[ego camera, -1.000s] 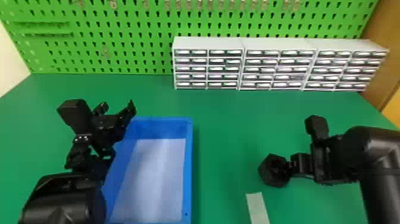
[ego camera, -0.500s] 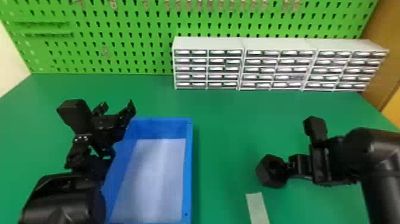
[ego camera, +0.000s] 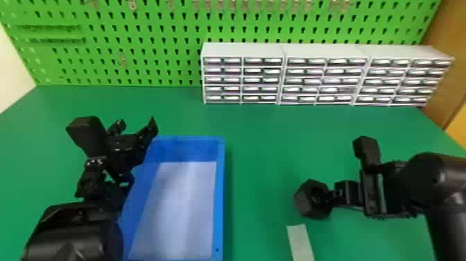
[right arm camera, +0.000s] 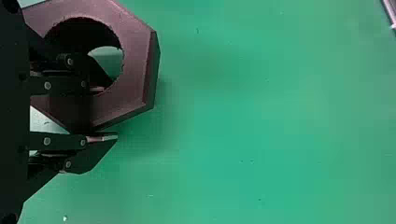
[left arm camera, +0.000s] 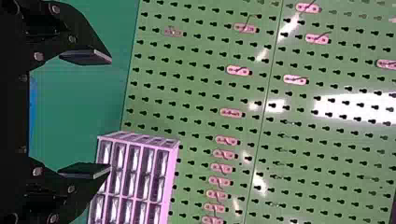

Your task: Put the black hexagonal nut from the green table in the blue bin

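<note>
While the nut (ego camera: 305, 204) sits pinched by its wall in the right fingers (ego camera: 336, 196), one in its hole, one outside, a pale strip (ego camera: 300, 239) lies near their tips, the bin (ego camera: 219, 194) well to their left on the counter (ego camera: 263, 145), the left fingers (ego camera: 149, 132) spread near its far end, drawers (ego camera: 242, 50) beyond both pairs

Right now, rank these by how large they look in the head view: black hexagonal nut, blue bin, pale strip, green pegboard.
1. Green pegboard
2. Blue bin
3. Black hexagonal nut
4. Pale strip, running out at the bottom edge
</note>
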Robot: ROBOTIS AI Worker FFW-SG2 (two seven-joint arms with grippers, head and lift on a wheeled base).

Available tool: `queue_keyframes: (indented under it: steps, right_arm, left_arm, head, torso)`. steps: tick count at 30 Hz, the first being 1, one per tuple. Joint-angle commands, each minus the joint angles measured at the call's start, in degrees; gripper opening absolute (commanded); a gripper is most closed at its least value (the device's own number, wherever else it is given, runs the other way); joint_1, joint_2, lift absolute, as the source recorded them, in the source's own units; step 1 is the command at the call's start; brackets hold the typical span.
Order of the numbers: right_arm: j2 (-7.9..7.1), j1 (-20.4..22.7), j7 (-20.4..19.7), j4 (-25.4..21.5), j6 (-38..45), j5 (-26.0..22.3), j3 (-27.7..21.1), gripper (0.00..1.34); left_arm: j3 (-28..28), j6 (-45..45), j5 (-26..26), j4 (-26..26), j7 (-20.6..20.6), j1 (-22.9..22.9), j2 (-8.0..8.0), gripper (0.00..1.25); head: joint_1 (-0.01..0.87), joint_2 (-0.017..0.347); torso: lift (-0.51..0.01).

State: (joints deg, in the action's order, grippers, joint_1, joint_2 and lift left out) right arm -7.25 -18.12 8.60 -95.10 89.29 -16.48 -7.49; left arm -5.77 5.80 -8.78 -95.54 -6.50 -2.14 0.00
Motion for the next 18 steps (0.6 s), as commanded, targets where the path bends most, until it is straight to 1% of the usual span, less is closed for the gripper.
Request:
queue_keyframes:
  steps: [1, 7, 10, 13, 18]
  right_arm:
    - [0.13, 0.11, 0.01, -1.23, -0.52, -0.31, -0.42, 0.38]
    - [0.04, 0.2, 0.01, -2.02, -2.19, -1.1, -0.51, 0.38]
    - [0.13, 0.99, 0.01, -2.73, -5.7, -2.42, -0.68, 0.38]
    - [0.13, 2.3, 0.01, -3.52, -11.24, -4.26, -1.03, 0.38]
    - [0.57, 3.89, 0.01, -5.19, -17.57, -4.61, -1.56, 0.38]
  left_arm:
    - [-0.03, 0.08, 0.08, 0.0, 0.0, 0.12, -0.15, 0.81]
    - [-0.12, 0.0, 0.08, 0.0, 0.0, 0.12, -0.15, 0.81]
    - [-0.12, 0.08, 0.08, 0.0, 0.0, 0.12, -0.15, 0.81]
    - [-0.12, 0.08, 0.17, 0.0, 0.0, 0.21, -0.15, 0.81]
    - [-0.12, 0.0, 0.26, 0.0, 0.0, 0.29, -0.15, 0.81]
  head:
    - [0.686, 0.051]
    - [0.686, 0.051]
    - [0.686, 0.051]
    - [0.686, 0.051]
    - [0.686, 0.051]
  torso:
    - [-0.097]
    - [-0.097]
    - [-0.097]
    - [-0.097]
    - [-0.097]
